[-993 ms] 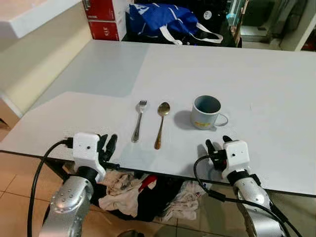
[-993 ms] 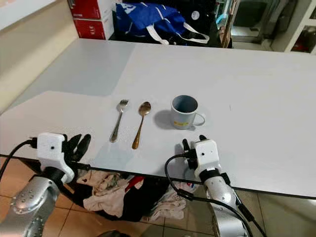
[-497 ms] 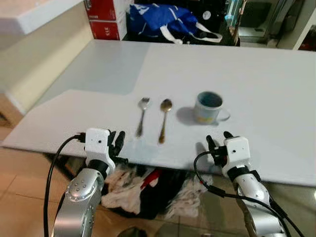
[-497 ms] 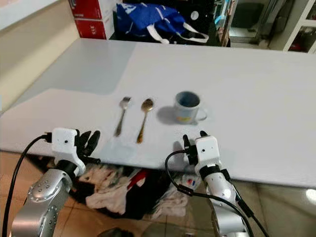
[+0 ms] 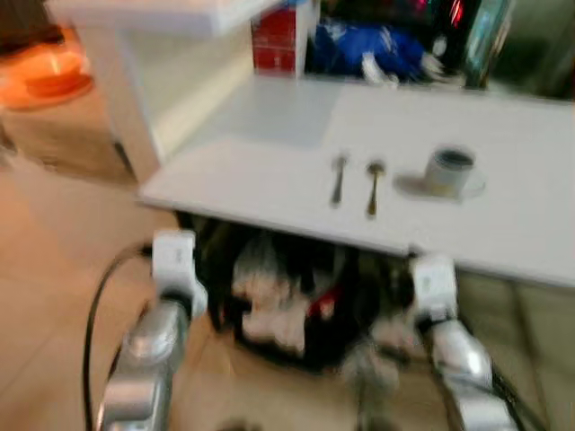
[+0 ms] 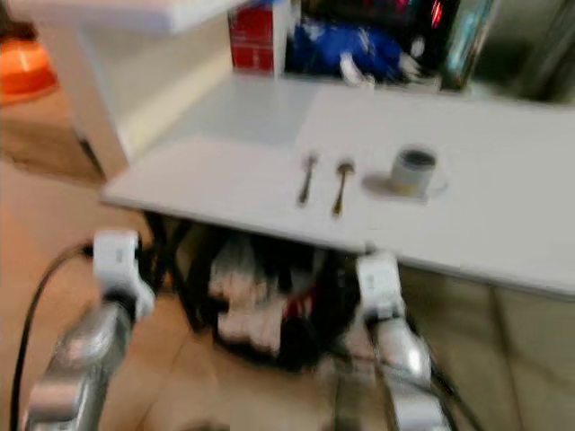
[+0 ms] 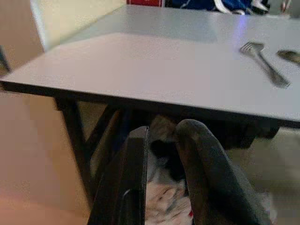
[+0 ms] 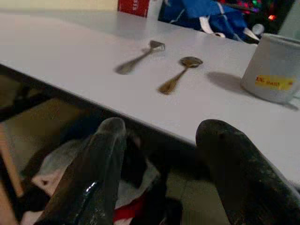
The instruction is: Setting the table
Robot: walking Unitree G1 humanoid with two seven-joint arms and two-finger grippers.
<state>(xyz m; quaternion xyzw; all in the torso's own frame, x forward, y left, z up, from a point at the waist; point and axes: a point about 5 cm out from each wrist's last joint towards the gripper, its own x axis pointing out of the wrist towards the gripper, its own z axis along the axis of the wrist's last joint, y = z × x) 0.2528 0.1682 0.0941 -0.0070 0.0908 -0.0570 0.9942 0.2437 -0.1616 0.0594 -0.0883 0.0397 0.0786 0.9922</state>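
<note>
Here the white table (image 5: 269, 171) carries a fork (image 5: 338, 179), a spoon (image 5: 373, 186) just to its right, and a mug (image 5: 446, 171) further right, all well apart from both arms, which hang below and nearer than the table's near edge. The head views are blurred, so fine detail comes from the wrist views. The left gripper (image 7: 161, 154) points at the dark space under the tabletop with its fingers nearly together and nothing between them; the right gripper (image 8: 161, 154) has its two black fingers spread wide, empty. The fork looks like thin, stiff metal lying flat, and so does the brassy spoon (image 8: 179, 75); both would likely be light but slippery and hard to get under on the smooth, matt top, so a pinch across the middle of the handle seems best. The mug (image 8: 275, 68) is a pale, glazed cylinder with a yellow label, probably heavier and breakable, best gripped over its rim and wall. Crumpled cloth (image 5: 269, 301) lies heaped under the table.
</note>
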